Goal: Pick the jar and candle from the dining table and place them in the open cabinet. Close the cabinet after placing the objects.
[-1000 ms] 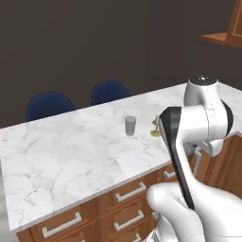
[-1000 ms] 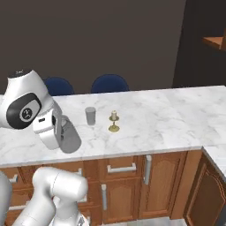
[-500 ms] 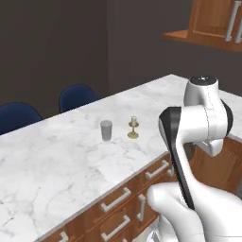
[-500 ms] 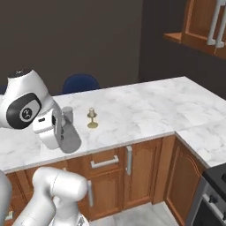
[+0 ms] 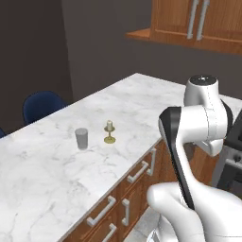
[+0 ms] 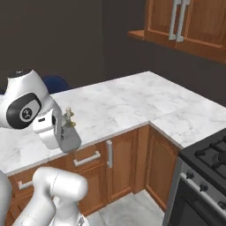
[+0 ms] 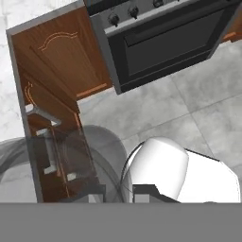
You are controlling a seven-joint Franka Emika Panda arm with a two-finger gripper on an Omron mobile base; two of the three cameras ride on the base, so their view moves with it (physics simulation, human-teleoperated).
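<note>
Dark grey walls close off the kitchen behind a long L-shaped run of white marble. That marble is the dining table (image 5: 56, 165), its veined top over brown drawers with silver bar handles, and it takes up most of the left base view from 9 o'clock across to 3 o'clock. High at 1 o'clock in that view hangs the cabinet (image 5: 208, 21), warm brown wood with panelled doors and two long upright silver handles; the right base view has it at 1 o'clock as well. A black stove (image 6: 201, 176) with an oven door sits low at 4 o'clock in the right base view, beside the counter's corner. Two blue chairs (image 5: 42, 106) stand behind the table at 9 o'clock in the left base view.

On the marble, left of centre in that view, a grey cup (image 5: 82, 138) stands upright, and just beside it toward 3 o'clock stands the candle (image 5: 109, 132) on its gold holder, apart from the cup.

In the hand view the claw (image 7: 118, 191) points down at the floor tiles, with the grey see-through jar in its grip.
</note>
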